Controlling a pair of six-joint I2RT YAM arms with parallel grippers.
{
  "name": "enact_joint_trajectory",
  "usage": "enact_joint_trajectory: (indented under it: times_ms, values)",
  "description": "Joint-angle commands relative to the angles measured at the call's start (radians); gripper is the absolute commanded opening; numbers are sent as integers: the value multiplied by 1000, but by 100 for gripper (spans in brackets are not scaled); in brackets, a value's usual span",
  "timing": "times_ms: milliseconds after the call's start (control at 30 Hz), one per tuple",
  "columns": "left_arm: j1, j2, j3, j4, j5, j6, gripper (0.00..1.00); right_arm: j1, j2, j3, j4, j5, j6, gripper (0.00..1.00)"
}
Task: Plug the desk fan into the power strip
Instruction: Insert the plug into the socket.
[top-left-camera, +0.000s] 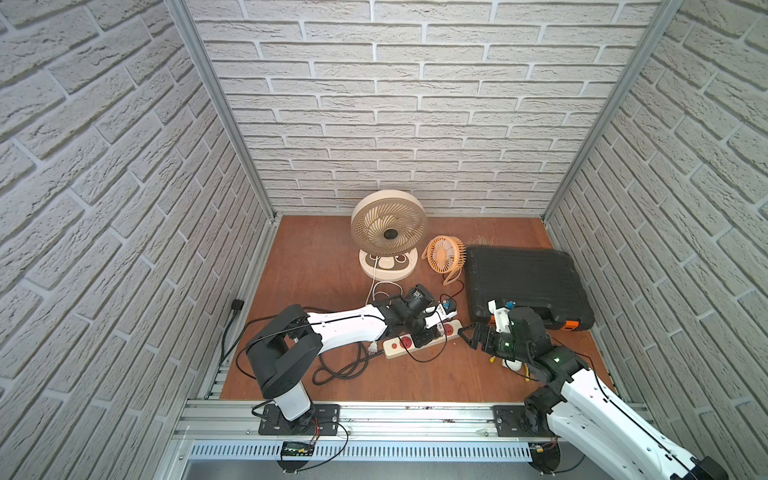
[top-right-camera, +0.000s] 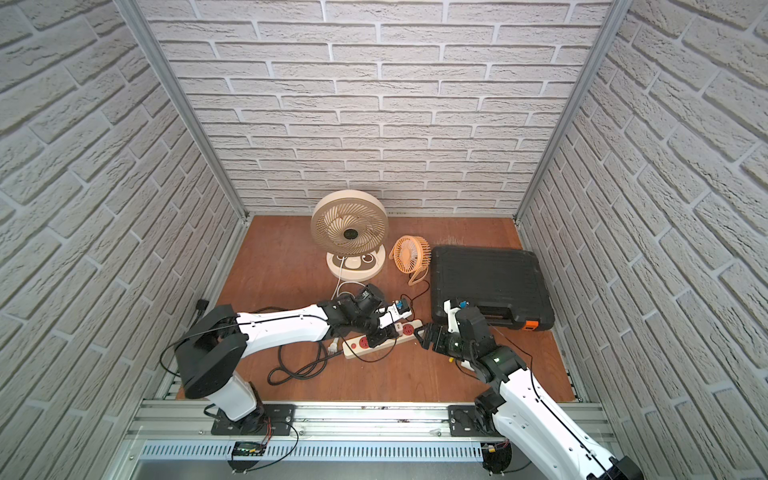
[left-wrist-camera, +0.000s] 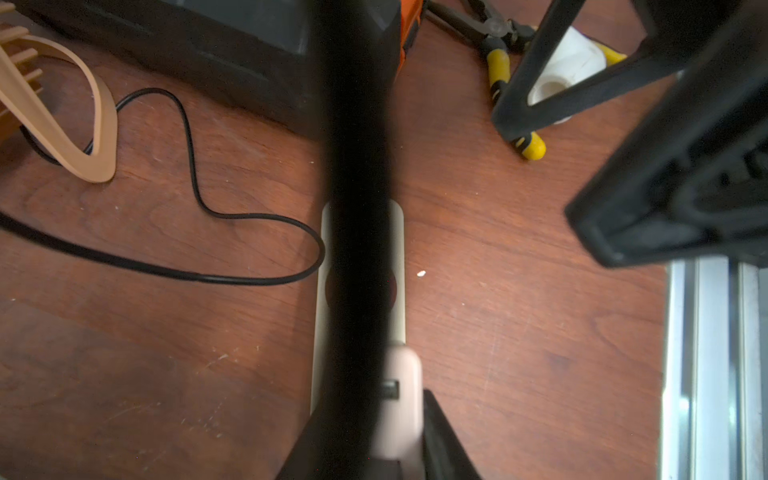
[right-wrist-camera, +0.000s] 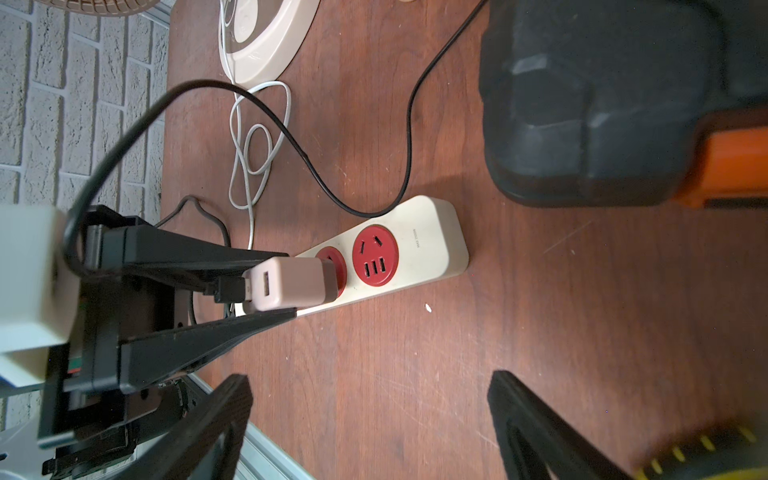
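The cream power strip (top-left-camera: 392, 351) (top-right-camera: 348, 352) lies near the table's front middle, with red socket faces along it. My left gripper (top-left-camera: 434, 332) (top-right-camera: 388, 332) (right-wrist-camera: 286, 284) is shut on a beige USB adapter (right-wrist-camera: 303, 286) (left-wrist-camera: 399, 386). The adapter's end sits against the second red socket (right-wrist-camera: 332, 255) from the strip's right end; its prongs are hidden. A thin black cable (right-wrist-camera: 409, 124) runs from the adapter toward the small orange desk fan (top-left-camera: 444, 254) (top-right-camera: 409, 254). My right gripper (top-left-camera: 465, 337) (top-right-camera: 420, 336) (right-wrist-camera: 370, 384) hangs open just off the strip's right end, holding nothing.
A black tool case (top-left-camera: 528, 286) with an orange latch lies at the right. A larger beige fan (top-left-camera: 388, 232) stands at the back, its white cable (top-left-camera: 374, 286) looped before it. The strip's thick black cord (top-left-camera: 340, 370) coils front left. Yellow-handled pliers (left-wrist-camera: 498, 70) lie under my right arm.
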Motion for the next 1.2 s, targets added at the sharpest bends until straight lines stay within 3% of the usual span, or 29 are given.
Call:
enact_joint_trajectory:
  times_ms: [0,167,433,667,933,1100,1167]
  values:
    - [-19,18,-38,-38,7,-17,0,-7,-1,-15,38,-6,-5,93]
    - [-19,8,-82,-25,-35,-26,0,-7,14,-22,68,-25,-2,89]
    - [-19,26,-142,50,-75,-39,0,-8,143,20,148,-67,-21,46]
    - [-21,40,-158,80,-80,-41,0,1,358,75,319,-180,-10,44]
    - [-25,53,-161,80,-89,-36,0,39,462,150,359,-192,-22,44]
    - [-34,69,-161,79,-109,-33,0,68,524,142,376,-197,-30,30]
    - [-36,72,-161,77,-117,-33,0,84,530,120,390,-188,-26,29]
